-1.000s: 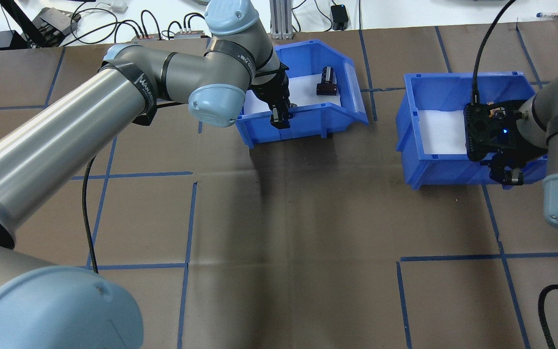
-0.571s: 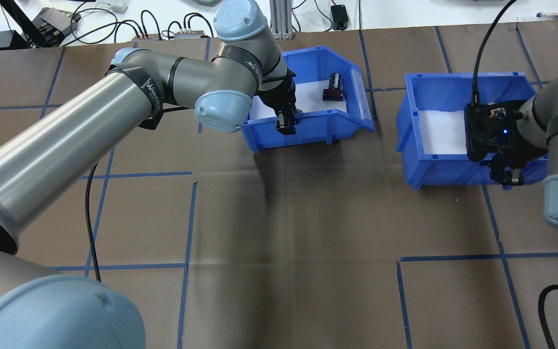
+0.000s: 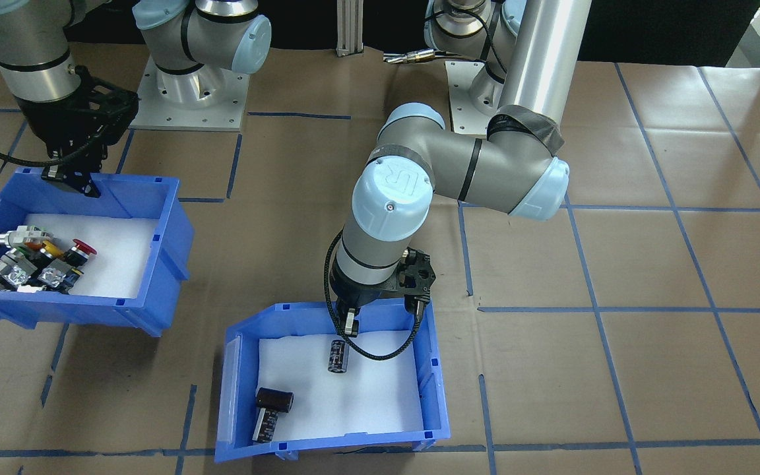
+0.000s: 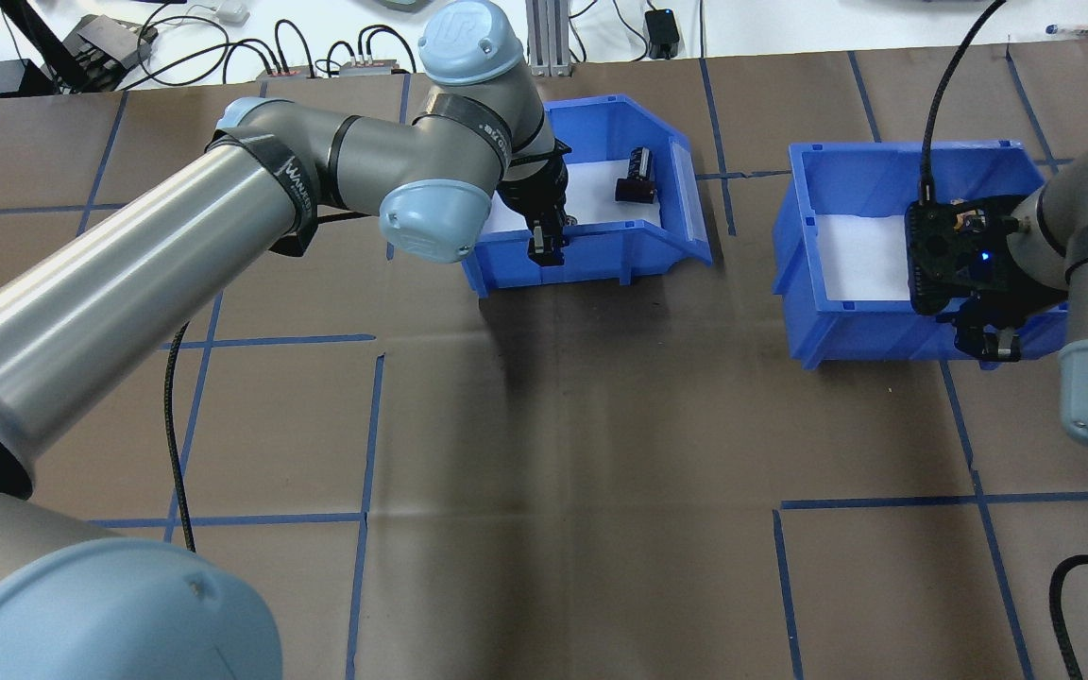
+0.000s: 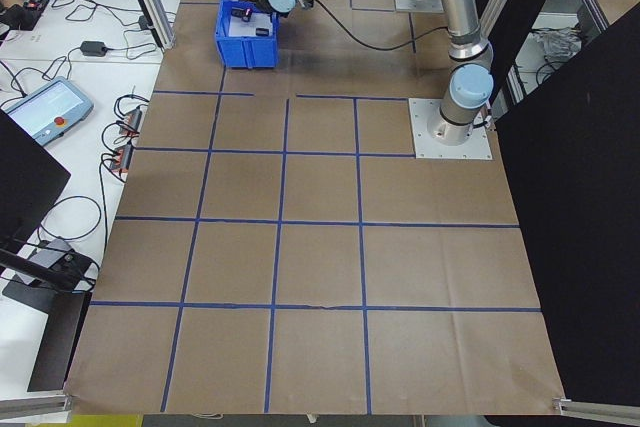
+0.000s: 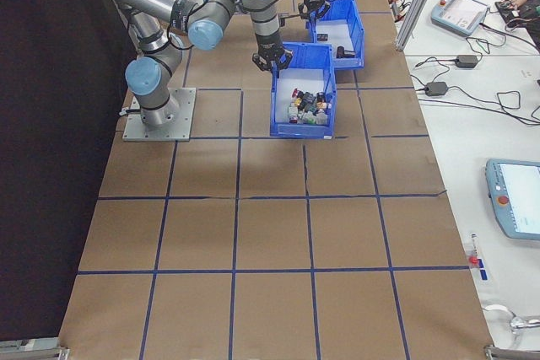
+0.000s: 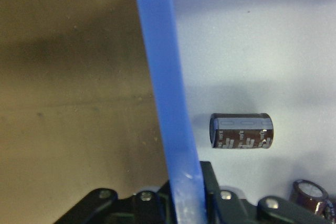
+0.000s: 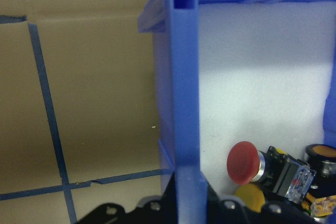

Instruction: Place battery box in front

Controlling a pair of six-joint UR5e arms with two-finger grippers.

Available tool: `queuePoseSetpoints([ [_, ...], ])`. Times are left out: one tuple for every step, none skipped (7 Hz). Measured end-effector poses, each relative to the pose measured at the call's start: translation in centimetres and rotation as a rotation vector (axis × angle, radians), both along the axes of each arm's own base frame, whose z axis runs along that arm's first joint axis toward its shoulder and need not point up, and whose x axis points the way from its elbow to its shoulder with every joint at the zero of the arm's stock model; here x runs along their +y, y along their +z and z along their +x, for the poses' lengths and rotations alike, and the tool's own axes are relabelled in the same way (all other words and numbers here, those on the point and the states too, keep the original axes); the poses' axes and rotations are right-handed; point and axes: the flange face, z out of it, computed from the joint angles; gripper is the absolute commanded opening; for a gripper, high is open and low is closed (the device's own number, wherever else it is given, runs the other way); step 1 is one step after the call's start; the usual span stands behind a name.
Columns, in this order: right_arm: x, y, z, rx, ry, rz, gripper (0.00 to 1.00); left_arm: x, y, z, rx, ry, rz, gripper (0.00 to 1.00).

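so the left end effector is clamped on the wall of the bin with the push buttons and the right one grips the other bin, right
Not quite: the bins are swapped. In the exterior front-facing view the left end effector grips the wall of the battery box, which holds three dark cells, and the left wrist view shows that wall between its fingers. The right end effector is on the bin with the push buttons.

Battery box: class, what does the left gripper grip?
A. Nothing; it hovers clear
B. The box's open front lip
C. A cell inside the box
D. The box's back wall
D: the left gripper straddles the back wall of the battery box, and the left wrist view shows that wall between its jaws; all three cells lie loose.
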Motion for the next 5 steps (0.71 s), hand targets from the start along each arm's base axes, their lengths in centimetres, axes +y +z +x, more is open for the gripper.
queuePoseSetpoints([
  [0.5,-0.1,0.2,-0.006,0.0,0.025,0.0,0.2,0.5,-0.1,0.005,0.004,-0.005,0.94],
  [2.0,-0.1,0.8,-0.012,0.003,0.049,0.0,0.4,1.2,0.0,0.008,0.005,-0.015,0.92],
  [4.3,-0.4,1.5,-0.016,0.006,0.058,0.0,0.5,2.3,0.2,0.007,-0.008,-0.03,0.89],
  [6.6,-1.2,2.3,-0.02,0.008,0.063,0.0,0.6,3.8,1.2,-0.019,-0.067,-0.049,0.89],
  [8.9,-2.0,3.1,-0.021,0.012,0.06,0.0,0.6,5.6,3.2,-0.073,-0.184,-0.058,0.97],
])
